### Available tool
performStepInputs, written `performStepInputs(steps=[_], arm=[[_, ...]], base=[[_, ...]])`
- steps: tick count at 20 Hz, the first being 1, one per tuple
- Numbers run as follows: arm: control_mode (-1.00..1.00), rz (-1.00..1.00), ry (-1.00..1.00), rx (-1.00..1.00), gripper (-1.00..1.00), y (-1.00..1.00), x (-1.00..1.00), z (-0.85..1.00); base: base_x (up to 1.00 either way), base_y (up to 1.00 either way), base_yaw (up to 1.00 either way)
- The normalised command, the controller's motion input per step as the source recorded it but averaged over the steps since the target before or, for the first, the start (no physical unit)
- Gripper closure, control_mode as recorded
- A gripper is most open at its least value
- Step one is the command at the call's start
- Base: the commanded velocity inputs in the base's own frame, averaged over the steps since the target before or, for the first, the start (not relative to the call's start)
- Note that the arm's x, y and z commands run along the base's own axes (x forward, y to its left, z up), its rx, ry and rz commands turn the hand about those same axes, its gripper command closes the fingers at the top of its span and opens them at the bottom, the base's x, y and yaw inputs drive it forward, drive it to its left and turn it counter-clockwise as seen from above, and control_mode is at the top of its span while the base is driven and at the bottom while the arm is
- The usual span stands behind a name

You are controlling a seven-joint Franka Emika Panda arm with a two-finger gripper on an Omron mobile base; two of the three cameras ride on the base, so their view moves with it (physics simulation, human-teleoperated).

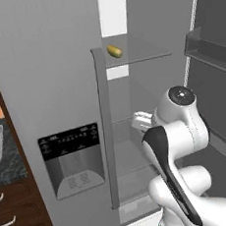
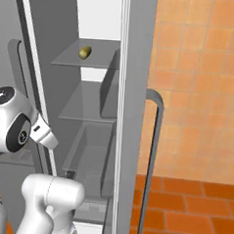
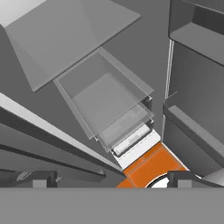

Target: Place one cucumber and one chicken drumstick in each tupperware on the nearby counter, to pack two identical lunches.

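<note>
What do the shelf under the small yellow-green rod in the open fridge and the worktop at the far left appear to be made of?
The shelf under the stubby yellow-green cucumber looks like clear glass or plastic: a thin translucent grey pane, with the rear wall showing through. The counter at the left looks like polished stone, black-grey and speckled. The drawers below it look like dark brown wood with curved silver, seemingly metal, handles.

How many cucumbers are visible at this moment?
1. One cucumber lies on the upper glass shelf inside the open fridge, near its left front edge. Others may be hidden elsewhere in the fridge or off-frame.
</note>
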Motion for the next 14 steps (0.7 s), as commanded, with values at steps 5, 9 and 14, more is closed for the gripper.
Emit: performStepInputs(steps=[5, 9, 14], arm=[[1.00, 0.00, 0.00, 0.00, -1.00, 0.00, 0.00, 0.00], [1.00, 0.00, 0.00, 0.00, -1.00, 0.00, 0.00, 0.00], [1.00, 0.00, 0.00, 0.00, -1.00, 0.00, 0.00, 0.00]], base=[[0.39, -0.47, -0.02], [-0.34, -0.44, -0.08], [-0.24, -0.73, -0.36]])
